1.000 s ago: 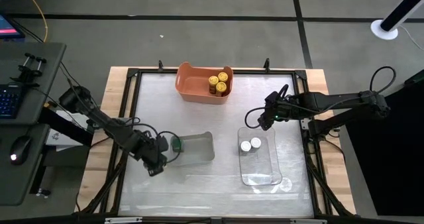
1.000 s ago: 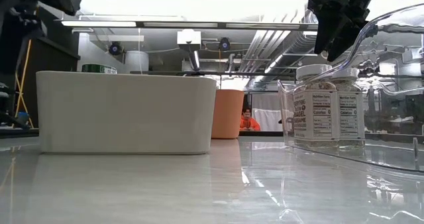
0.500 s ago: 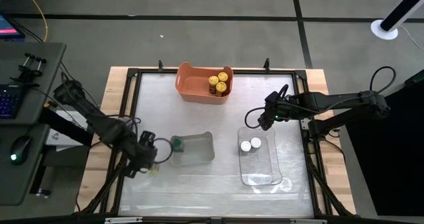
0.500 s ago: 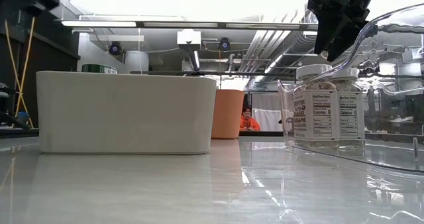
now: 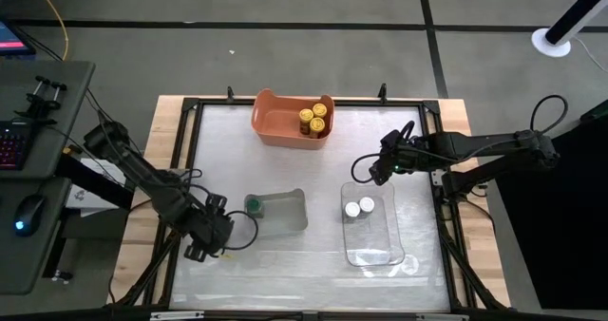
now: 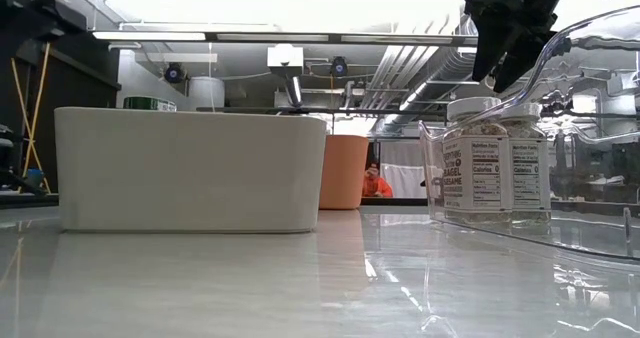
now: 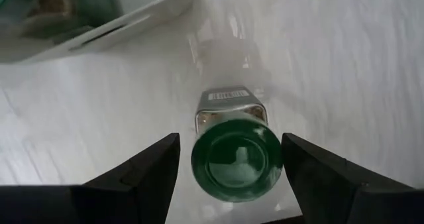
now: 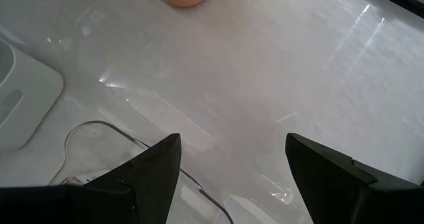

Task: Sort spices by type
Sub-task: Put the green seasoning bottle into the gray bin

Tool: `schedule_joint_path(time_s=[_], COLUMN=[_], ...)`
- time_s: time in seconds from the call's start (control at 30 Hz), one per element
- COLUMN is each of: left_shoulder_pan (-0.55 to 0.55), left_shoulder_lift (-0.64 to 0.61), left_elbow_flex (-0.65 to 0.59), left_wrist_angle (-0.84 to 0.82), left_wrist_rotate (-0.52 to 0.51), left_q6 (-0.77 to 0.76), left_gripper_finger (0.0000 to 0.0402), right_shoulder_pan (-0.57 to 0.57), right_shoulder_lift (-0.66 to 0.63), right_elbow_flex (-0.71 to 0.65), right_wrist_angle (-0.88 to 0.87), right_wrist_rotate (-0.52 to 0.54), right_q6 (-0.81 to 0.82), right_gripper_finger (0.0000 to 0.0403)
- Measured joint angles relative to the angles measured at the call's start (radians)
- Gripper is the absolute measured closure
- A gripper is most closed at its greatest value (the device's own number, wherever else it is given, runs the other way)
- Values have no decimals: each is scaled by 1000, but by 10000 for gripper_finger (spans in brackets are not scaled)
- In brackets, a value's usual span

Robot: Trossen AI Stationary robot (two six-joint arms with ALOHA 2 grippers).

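Standing upright on the white surface (image 5: pixel 285 264), a green-capped spice jar (image 7: pixel 235 148) sits squarely between the fingers of the left gripper (image 7: pixel 228 168). In the left wrist view its green cap faces the camera and its body runs straight away from it, so the long axis points along the reach of the jaws, not across them. The jaws stand wide, one finger on each side of the cap, with a clear gap on the left side only; they hold nothing yet. From above, that gripper (image 5: pixel 211 236) is at the lower left of the frame, just left of the grey tray (image 5: pixel 285 212), where another green-capped jar (image 5: pixel 253 204) stands at the tray's far left corner.

By my reading the coming move turns on this alignment: the fingers would only need to close on the cap end, though a standing jar could tip if touched unevenly.

The right gripper (image 5: pixel 383 166) waits at centre right of the overhead frame, above the clear tray (image 5: pixel 375 250) holding two white-capped jars (image 5: pixel 359 207); its jaws are spread and empty. Yellow-capped jars (image 5: pixel 313 117) sit in the orange bin (image 5: pixel 275 122) at upper centre. The left arm is plainly nearer the standing jar.
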Motion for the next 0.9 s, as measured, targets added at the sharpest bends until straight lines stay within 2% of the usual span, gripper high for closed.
schedule_joint_path(time_s=[0.43,0.9], left_shoulder_pan=[-12,-12], left_shoulder_lift=[22,175], left_elbow_flex=[0,0], left_wrist_angle=[2,7], left_wrist_rotate=[-1,-11], left_q6=[-188,-167], left_gripper_finger=[151,151], right_shoulder_pan=[0,0], right_shoulder_lift=[0,1], right_elbow_flex=[0,0], right_wrist_angle=[0,0], right_wrist_rotate=[0,0], right_q6=[-3,-3], right_gripper_finger=[135,135])
